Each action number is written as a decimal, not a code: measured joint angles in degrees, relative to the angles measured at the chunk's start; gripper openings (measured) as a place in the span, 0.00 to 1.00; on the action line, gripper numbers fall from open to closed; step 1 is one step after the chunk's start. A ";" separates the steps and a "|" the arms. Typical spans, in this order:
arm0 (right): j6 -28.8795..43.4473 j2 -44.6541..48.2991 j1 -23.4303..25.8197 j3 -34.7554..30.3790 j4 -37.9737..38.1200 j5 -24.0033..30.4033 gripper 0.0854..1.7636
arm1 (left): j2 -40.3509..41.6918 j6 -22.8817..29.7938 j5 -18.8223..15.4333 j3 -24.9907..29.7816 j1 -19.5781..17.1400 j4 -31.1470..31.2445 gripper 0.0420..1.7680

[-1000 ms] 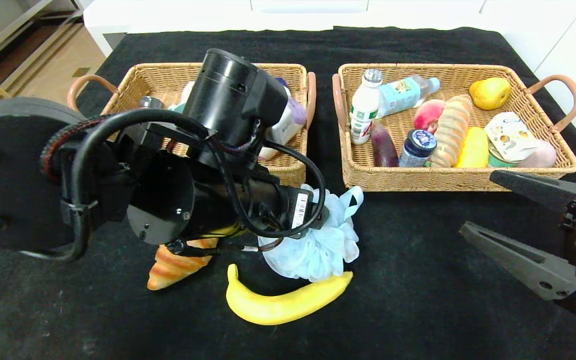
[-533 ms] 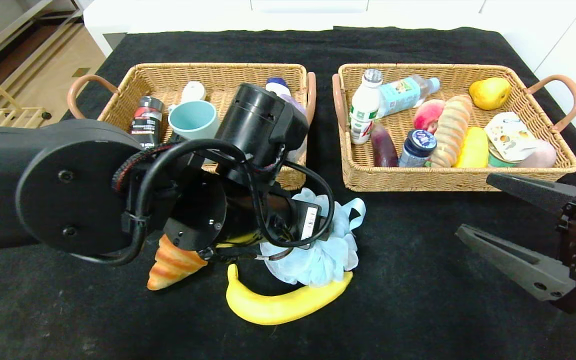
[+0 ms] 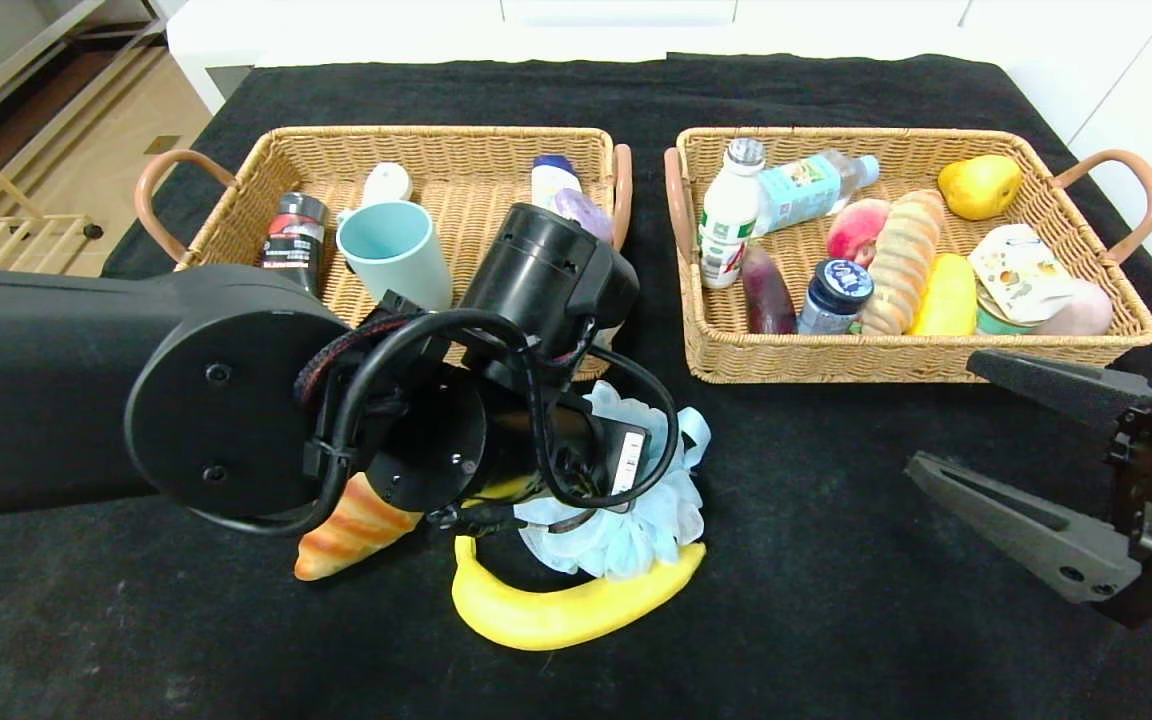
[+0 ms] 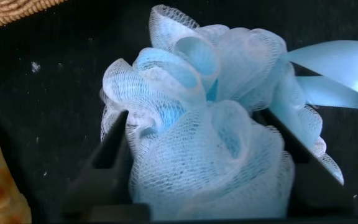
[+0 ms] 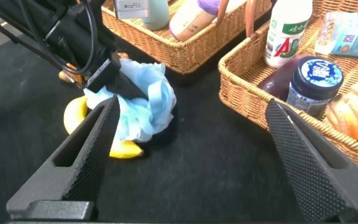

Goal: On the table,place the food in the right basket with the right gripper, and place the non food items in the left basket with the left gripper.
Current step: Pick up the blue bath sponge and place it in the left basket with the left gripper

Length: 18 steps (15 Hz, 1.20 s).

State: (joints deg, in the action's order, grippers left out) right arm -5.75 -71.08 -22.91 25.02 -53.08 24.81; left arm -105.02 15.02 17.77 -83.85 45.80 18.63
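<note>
Left end effector (image 4: 197, 180): fingers either side of the blue mesh bath pouf (image 4: 204, 130), pressing its flanks; pouf on the worktop (image 3: 836, 620), touching the banana (image 3: 566, 605), croissant (image 3: 346, 535) beside. Right end effector (image 3: 1026, 450): spread wide, empty, before the right basket (image 3: 896, 355). Left basket (image 3: 496, 210) behind.
</note>
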 joint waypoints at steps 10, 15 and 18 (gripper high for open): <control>-0.17 -0.46 0.00 -0.40 -0.04 0.00 0.97 | -0.10 -0.09 -0.09 0.09 0.00 0.02 0.24; -0.09 -0.72 0.00 -0.43 -0.22 0.02 0.97 | 0.94 -0.33 0.41 0.20 0.54 0.20 0.23; -0.11 -0.79 -0.05 -0.43 -0.09 0.00 0.97 | 3.84 -0.30 0.05 0.48 1.24 0.39 0.20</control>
State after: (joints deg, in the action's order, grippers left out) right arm -5.86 -71.88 -22.95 24.59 -53.16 24.81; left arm -101.18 14.71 17.82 -83.37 47.04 19.02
